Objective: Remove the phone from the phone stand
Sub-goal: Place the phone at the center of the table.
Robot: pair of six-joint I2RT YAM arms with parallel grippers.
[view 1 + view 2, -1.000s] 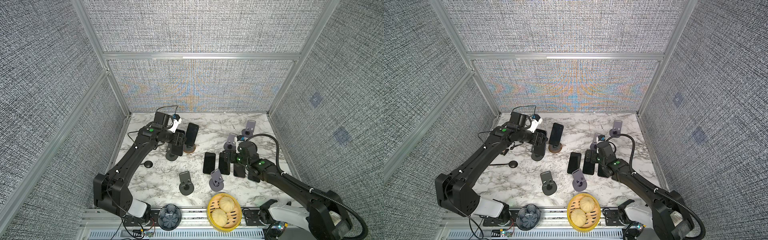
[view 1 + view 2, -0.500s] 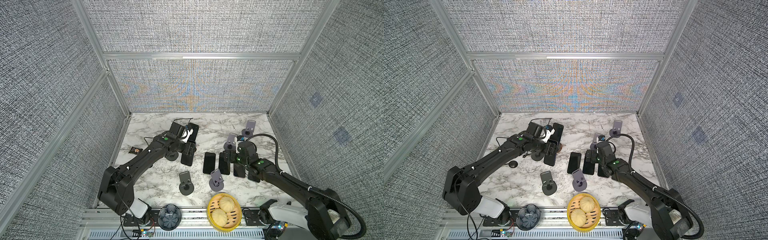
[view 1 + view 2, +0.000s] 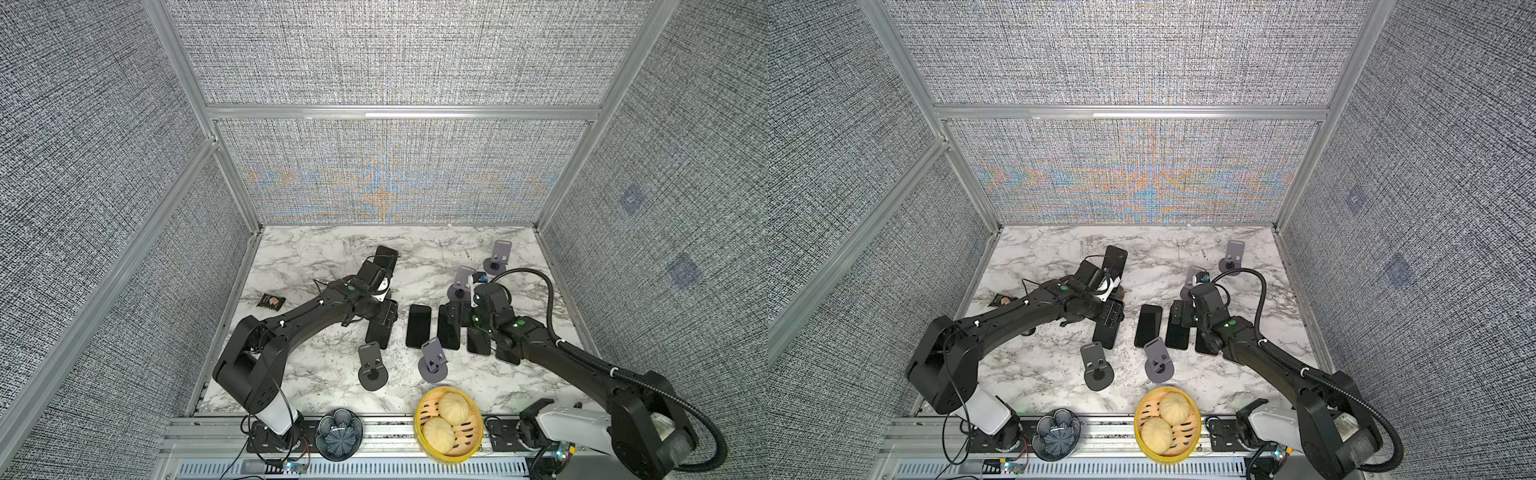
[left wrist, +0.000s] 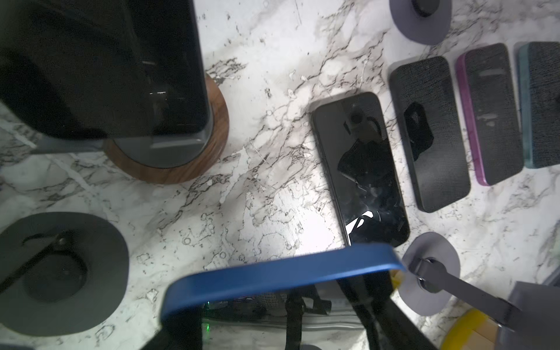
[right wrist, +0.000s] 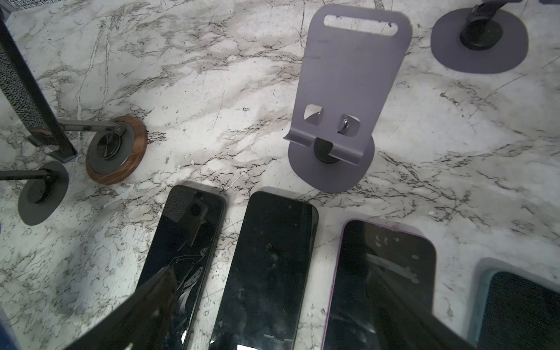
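My left gripper (image 3: 384, 318) (image 3: 1113, 316) is shut on a black phone in a blue case (image 3: 379, 334) (image 3: 1105, 336), gripping its upper end. The phone hangs tilted over the marble, off any stand. In the left wrist view its blue edge (image 4: 281, 277) crosses in front of my left gripper (image 4: 281, 321). The dark grey phone stand (image 4: 60, 266) (image 5: 39, 194) stands apart from it; in both top views my left arm hides it. My right gripper (image 3: 453, 313) (image 5: 272, 318) is open over flat phones, holding nothing.
Another black phone (image 3: 384, 259) leans on a wooden-base stand (image 4: 197, 163). Several phones (image 3: 417, 326) lie flat in a row. Empty stands: dark (image 3: 372, 365), purple (image 3: 432, 361) (image 3: 459, 282) (image 3: 498, 257). A bun basket (image 3: 449, 419), bowl (image 3: 338, 432) and snack packet (image 3: 270, 300) sit at the edges.
My left arm has carried the blue-cased phone away from the dark stand, rightward and toward the front. The right arm has stayed still.
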